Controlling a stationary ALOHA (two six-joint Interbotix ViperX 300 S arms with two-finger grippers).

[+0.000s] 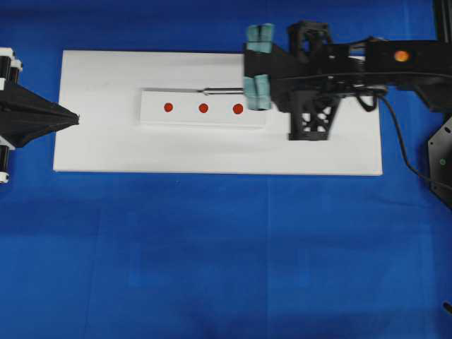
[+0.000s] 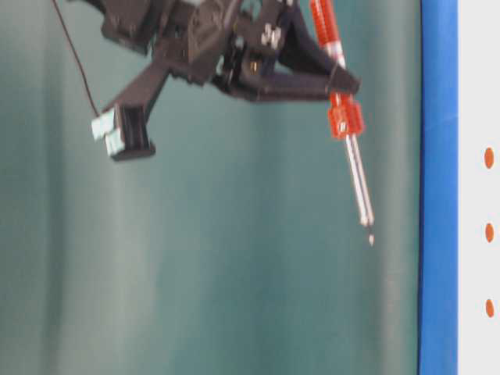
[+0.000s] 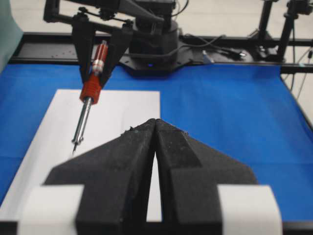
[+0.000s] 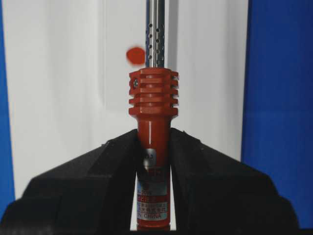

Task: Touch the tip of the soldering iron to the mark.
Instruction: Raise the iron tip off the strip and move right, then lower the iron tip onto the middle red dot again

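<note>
Your right hand (image 4: 154, 161) grips the light, rigid soldering iron (image 4: 153, 105) by its red handle, well behind the thin, fragile tip hovering upper-center above the red marks (image 1: 203, 108); your left hand (image 3: 155, 161) rests shut.

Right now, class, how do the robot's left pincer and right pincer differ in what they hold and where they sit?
The right pincer grips the soldering iron; the left pincer is shut on nothing. The right pincer hangs over the white board; the left pincer sits at the board's left edge. Both have black fingers.
</note>
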